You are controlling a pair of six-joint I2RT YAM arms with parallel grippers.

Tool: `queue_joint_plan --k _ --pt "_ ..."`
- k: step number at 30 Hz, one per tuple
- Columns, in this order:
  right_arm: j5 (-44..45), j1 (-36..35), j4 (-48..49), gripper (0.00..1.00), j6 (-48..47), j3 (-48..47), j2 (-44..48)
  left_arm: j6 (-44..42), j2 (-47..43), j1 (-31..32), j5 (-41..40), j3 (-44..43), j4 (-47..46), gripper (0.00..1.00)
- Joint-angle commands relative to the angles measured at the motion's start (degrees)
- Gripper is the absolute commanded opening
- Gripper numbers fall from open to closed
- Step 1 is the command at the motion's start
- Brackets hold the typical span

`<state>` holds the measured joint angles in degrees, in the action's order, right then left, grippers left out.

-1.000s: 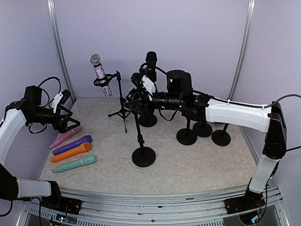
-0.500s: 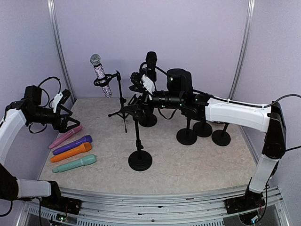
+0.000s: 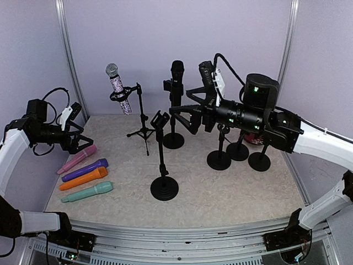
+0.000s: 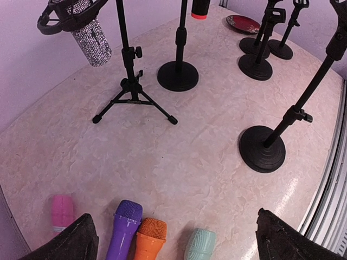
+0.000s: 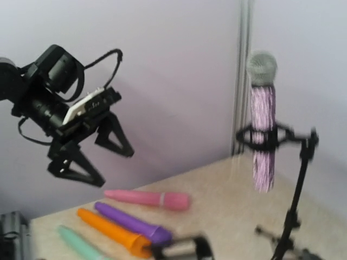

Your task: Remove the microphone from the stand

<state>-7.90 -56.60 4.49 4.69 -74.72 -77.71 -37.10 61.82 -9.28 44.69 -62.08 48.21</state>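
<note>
At the left edge of the counter (image 3: 231, 193) the left arm bends in with its forearm roughly level. The left fingers (image 3: 84, 144) are spread wide and released, grasping nothing, and hover over one end of the pink microphone (image 3: 77, 159). Next to it, fanned toward the near edge, the purple microphone (image 3: 84, 170), the orange microphone (image 3: 83, 179) and the teal microphone (image 3: 86, 192) lie flat and loose. Toward the back left the glitter microphone (image 3: 117, 88) sits tilted in the ring clip of the tripod stand (image 3: 142, 124). In the middle, nearer the front, an empty round-base stand (image 3: 164, 165) is upright. Behind it the black microphone (image 3: 177, 73) stands upright in its own stand (image 3: 173, 141) near the back edge. The right arm stretches in from the right, raised and roughly horizontal, passing over three more round-base stands (image 3: 219, 160). The right fingers (image 3: 185, 101) are parted and released, holding nothing, beside the lower part of the black microphone; whether they touch it cannot be told. A dark red dish (image 4: 242, 23) lies toward the back right corner
</note>
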Motion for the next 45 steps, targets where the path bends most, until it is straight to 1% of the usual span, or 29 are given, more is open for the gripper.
queue_joint_plan --k 1,5,7,8,11,13,17,22,23,25,33,35,40,45 --pt "3.80 -0.78 -7.73 1.00 15.83 6.59 4.69 1.88 -0.01 -0.03 -0.11 -0.65 -1.41 0.99" --pt "-0.59 -0.60 -8.28 1.00 29.60 14.49 5.76 2.36 -0.21 -0.03 -0.18 -0.82 -2.11 0.99" --pt "-8.05 0.69 -4.12 1.00 36.88 18.86 4.25 2.86 -0.27 0.02 -0.47 -0.87 -2.56 0.99" --pt "-12.15 1.38 -1.39 0.96 39.88 20.37 2.18 2.94 -0.22 0.02 -0.48 -0.91 -2.53 0.99" --pt "-17.13 1.51 3.66 0.87 44.53 22.11 -2.67 2.85 -0.16 0.03 -0.32 -1.01 -2.38 0.99" --pt "-18.61 1.62 7.31 0.85 47.18 23.30 -5.81 2.74 -0.21 0.05 -0.37 -1.12 -2.21 0.99" --pt "-24.49 2.35 18.28 0.82 52.61 25.13 -12.64 2.48 -0.59 -0.03 -0.50 -1.11 -1.89 0.99" --pt "-29.96 3.43 32.27 0.73 60.35 25.38 -21.45 1.87 -1.36 0.04 -0.36 -0.85 -1.75 0.99" --pt "-30.46 3.45 35.15 0.71 61.43 24.96 -22.91 1.74 -1.40 -0.02 -0.50 -0.82 -1.72 0.99" --pt "-31.27 3.44 37.45 0.68 62.61 23.50 -25.23 1.26 -1.52 0.00 -1.05 -0.75 -1.47 0.99" --pt "-30.24 3.57 40.64 0.54 64.74 21.99 -28.86 0.01 -1.88 0.02 -1.72 -0.15 -0.94 0.99" --pt "-29.95 3.56 41.65 0.52 65.50 22.20 -29.15 0.01 -1.80 0.05 -1.48 -0.14 -0.91 0.99" --pt "-29.19 3.81 41.74 0.47 66.29 22.00 -29.63 -0.20 -1.89 0.02 -1.25 -0.30 -0.52 0.99" --pt "-28.65 4.04 40.55 0.33 66.66 21.40 -30.29 -1.09 -2.31 0.06 -1.74 -0.07 0.00 0.99"
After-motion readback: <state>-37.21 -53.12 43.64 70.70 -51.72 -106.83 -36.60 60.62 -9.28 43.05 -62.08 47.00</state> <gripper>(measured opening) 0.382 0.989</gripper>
